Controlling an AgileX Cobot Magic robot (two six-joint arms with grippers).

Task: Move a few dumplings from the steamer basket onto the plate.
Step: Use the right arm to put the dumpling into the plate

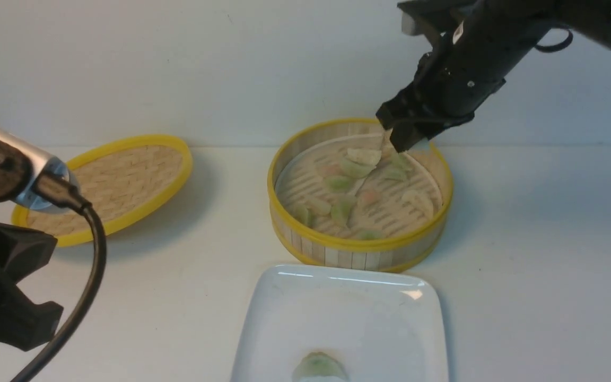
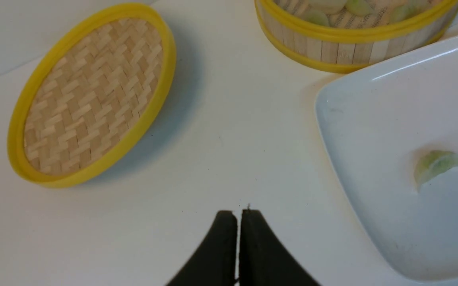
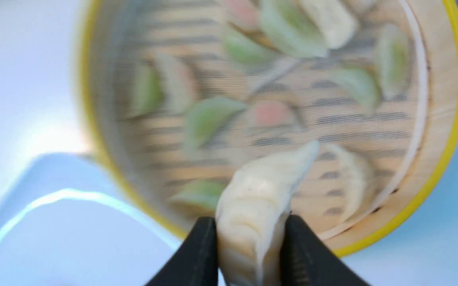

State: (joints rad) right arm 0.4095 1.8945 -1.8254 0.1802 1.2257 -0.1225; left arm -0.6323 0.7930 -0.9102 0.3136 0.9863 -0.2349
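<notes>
Front view: right gripper (image 1: 398, 139) is seen upper right, over the far rim of the steamer basket (image 1: 358, 245); its grip is obscured here. Loose dumplings (image 1: 343, 183) are spread on the basket floor. Plate (image 1: 337, 313) is set bottom centre on the white table (image 1: 523, 239), with one green dumpling (image 1: 319, 367) on it. Lid (image 1: 120, 180) is seen at left, plain white wall (image 1: 178, 63) behind.

Left wrist view: left gripper (image 2: 239, 216) fingers are pressed together, nothing between them, over bare table.

Right wrist view: cream dumpling (image 3: 261, 190) is clamped between both fingers (image 3: 201, 254), held over the basket.
</notes>
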